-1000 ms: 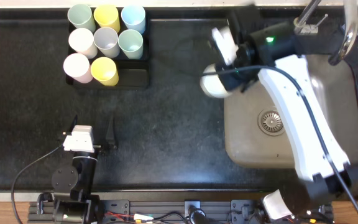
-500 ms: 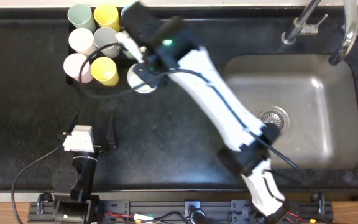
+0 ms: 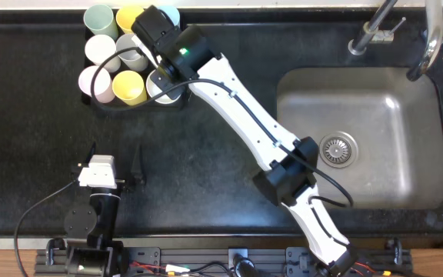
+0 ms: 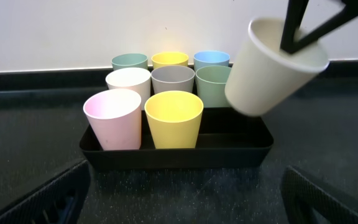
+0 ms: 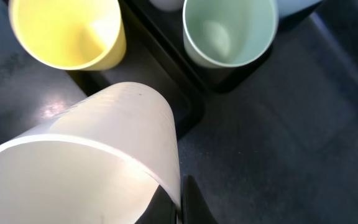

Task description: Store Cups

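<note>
Your left gripper (image 3: 114,159) sits at the near left of the surface, fingers spread wide with nothing in them. It's well apart from the tray, so it's out of this one. The black tray (image 4: 179,157) is at the far left with eight cups upright in it. The one free slot (image 4: 232,127) is its near-right corner, right of the yellow cup (image 4: 173,118) and in front of the mint cup (image 4: 213,84). Your right gripper (image 4: 298,34) has its fingers pinched on the rim of the white cup (image 4: 272,78), hanging just over that corner. The cup's tilted: base leaning left toward the slot, mouth up and right. I'd level it first, then lower.
</note>
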Controlling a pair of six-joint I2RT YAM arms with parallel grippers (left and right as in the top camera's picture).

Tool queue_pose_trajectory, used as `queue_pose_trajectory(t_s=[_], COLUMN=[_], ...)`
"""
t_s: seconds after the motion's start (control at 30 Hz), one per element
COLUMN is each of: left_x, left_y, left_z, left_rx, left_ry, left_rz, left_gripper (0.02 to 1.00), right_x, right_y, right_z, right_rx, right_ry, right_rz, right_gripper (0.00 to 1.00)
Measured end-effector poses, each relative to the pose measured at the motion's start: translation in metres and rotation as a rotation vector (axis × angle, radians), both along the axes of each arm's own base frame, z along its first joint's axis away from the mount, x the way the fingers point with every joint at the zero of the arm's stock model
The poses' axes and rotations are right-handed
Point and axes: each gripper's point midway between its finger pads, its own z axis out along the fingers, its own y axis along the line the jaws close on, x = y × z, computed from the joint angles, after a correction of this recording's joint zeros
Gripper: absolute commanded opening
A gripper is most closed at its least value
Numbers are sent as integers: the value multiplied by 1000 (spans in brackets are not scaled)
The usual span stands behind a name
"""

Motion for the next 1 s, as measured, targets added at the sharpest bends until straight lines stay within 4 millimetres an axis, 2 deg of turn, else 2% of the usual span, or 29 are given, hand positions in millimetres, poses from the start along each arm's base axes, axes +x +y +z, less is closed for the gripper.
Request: queue_pose_trajectory(t_s=[0.17,0.5,1.0], left_x=[0,0,0], left_y=[0,0,0], left_z=[0,0,0], left_rx=[0,0,0], left_ry=[0,0,0], left_rz=[0,0,0], left_gripper=[996,998,998], right_x=[6,21,23], right_y=[1,7,9], right_z=[-24,-38,-71], right_rx=[-6,48,14], right_ry=[45,58,105], right_rz=[-13,-25,-28], right_gripper=[40,40,42])
